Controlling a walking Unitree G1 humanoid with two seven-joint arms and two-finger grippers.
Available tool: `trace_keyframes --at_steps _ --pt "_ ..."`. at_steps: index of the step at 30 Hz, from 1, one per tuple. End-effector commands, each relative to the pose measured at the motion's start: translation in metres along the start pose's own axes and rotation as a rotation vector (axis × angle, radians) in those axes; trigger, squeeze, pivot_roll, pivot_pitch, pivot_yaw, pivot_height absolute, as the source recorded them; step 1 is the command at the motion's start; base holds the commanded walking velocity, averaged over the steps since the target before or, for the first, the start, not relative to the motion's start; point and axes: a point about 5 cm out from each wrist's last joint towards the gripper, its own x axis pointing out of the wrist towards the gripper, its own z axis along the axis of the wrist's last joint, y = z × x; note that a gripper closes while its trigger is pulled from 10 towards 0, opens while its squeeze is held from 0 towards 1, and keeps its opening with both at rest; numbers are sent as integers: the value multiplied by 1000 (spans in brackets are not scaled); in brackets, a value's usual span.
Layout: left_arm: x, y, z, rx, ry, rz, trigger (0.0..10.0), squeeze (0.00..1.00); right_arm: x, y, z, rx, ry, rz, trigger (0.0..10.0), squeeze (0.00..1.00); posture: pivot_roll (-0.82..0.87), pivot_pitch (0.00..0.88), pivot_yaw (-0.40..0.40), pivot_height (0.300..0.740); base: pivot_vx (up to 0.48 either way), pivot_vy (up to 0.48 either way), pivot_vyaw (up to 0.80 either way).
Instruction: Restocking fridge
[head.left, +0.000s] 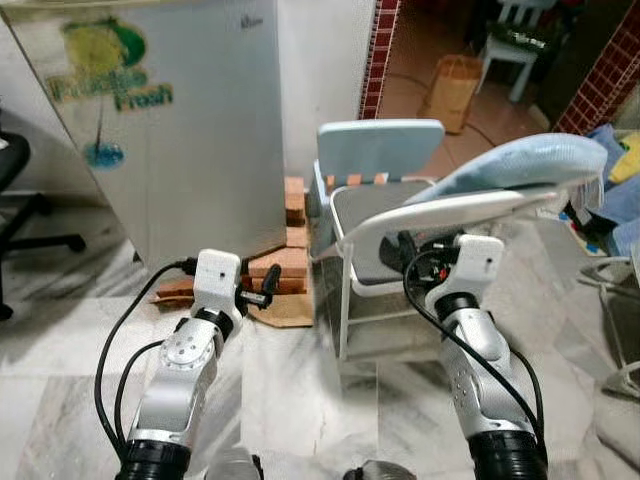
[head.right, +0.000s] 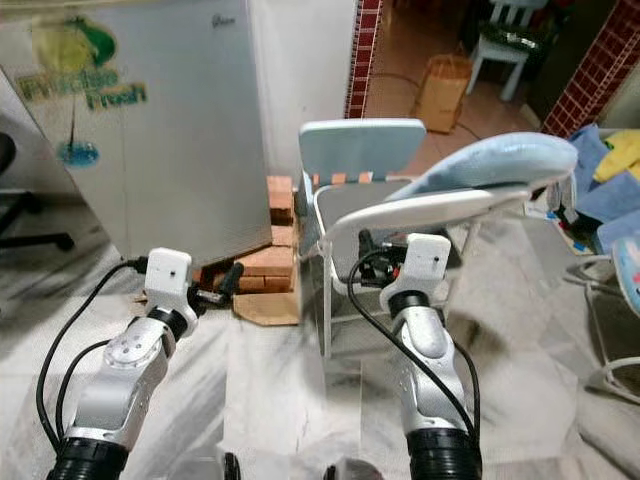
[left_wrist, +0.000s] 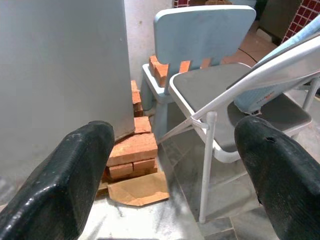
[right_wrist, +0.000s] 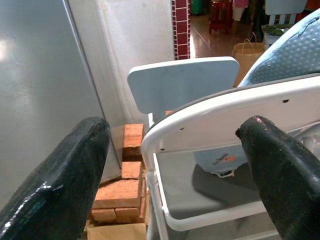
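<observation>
The silver fridge (head.left: 165, 120) stands shut at the far left of the marble floor (head.left: 290, 390), a green and yellow sticker (head.left: 108, 68) on its door. Just right of it, by the white wall, a white folding chair (head.left: 420, 225) with a grey seat faces away, a pale blue cushion (head.left: 520, 165) draped over its backrest. Behind it stands a small light blue chair (head.left: 380, 150). A stack of red bricks (head.left: 285, 255) sits at the fridge's near right corner, on a piece of brown cardboard (left_wrist: 140, 189). A brown paper bag (head.left: 452, 92) stands in the tiled room beyond. The left gripper (left_wrist: 167, 170) hovers low over the floor before the bricks, fingers spread wide, holding nothing. The right gripper (right_wrist: 172, 170) is raised just before the folding chair's backrest, fingers likewise wide apart and empty.
</observation>
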Motion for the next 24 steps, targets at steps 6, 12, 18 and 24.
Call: trace_keyframes --at_steps 6,12,18,24 --pt "-2 0 -3 -34 20 -19 10000 0 -1 3 -2 -2 2 -3 10000 0 18 0 -21 740 0 0 0" --pt "-1 1 -2 -20 13 -11 10000 0 -1 0 -2 -2 9 -20 10000 0 14 0 -20 740 0 0 -208" --pt "-1 1 -3 -12 23 -7 10000 0 -2 -1 -3 -7 15 -25 10000 0 10 2 -19 740 0 236 -782" --pt "-1 0 -3 1 19 -5 10000 0 -3 -1 -3 -9 17 -28 10000 0 9 7 -18 740 0 440 -698"
